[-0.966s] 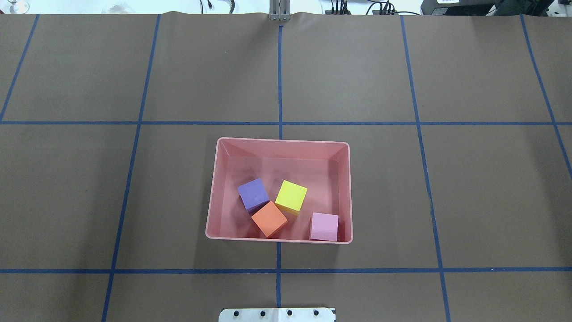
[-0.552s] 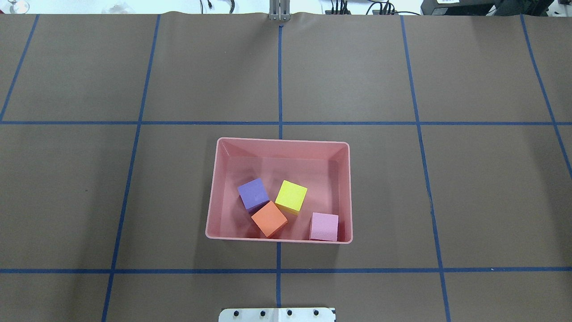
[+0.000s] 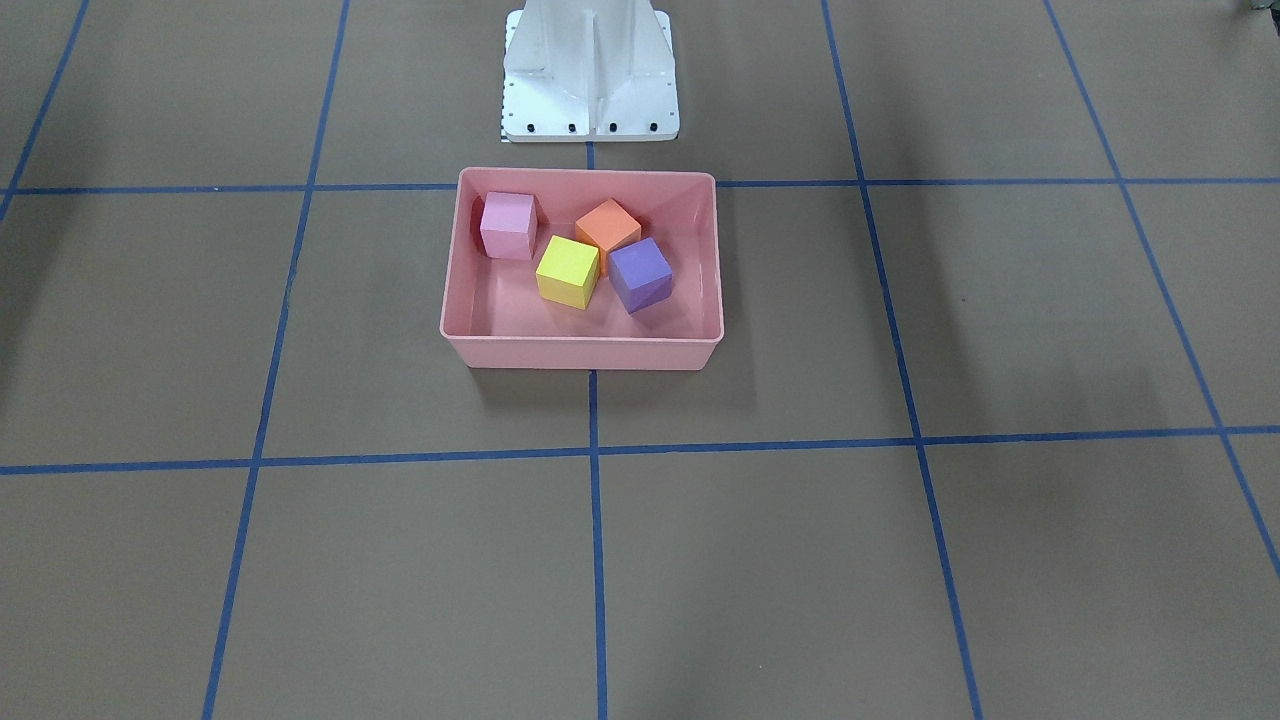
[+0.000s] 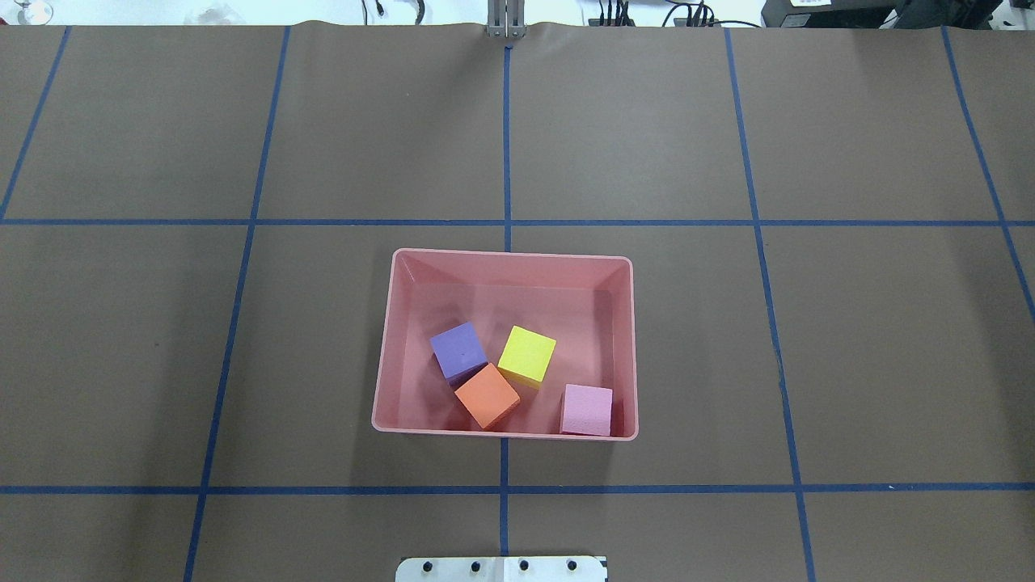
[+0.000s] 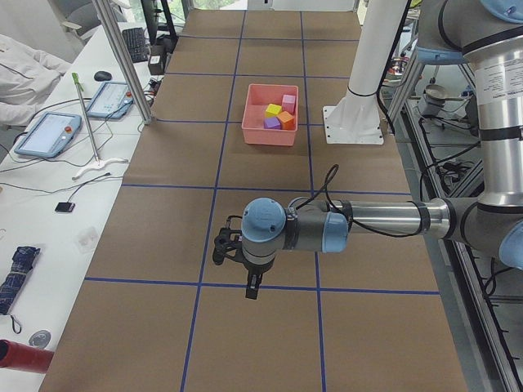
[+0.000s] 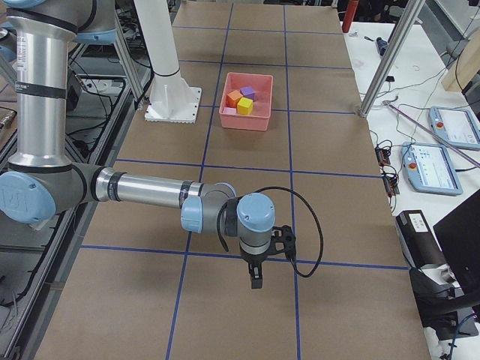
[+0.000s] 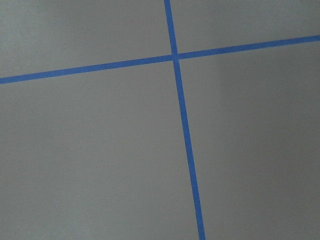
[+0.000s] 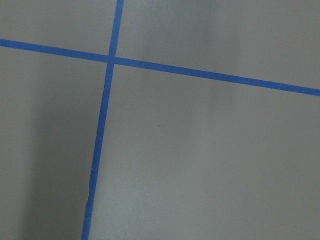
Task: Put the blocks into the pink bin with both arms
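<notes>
Purple block (image 4: 459, 350), yellow block (image 4: 527, 353), orange block (image 4: 487, 395) and light-pink block (image 4: 587, 409), all 4, lie inside the pink bin (image 4: 509, 257) on the tabletop (image 4: 808, 323). Left gripper (image 5: 252, 292) and right gripper (image 6: 256, 281) hang far off; whether they are spread or pressed together cannot be told.

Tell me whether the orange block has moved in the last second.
No. The orange block keeps the same spot against the pink bin, seen from overhead.

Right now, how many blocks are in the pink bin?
4, all in the pink bin: purple block and orange block together toward the robot's left, yellow block beside them mid-bin, light pink block alone in the robot-side right corner. None appears hidden.
</notes>
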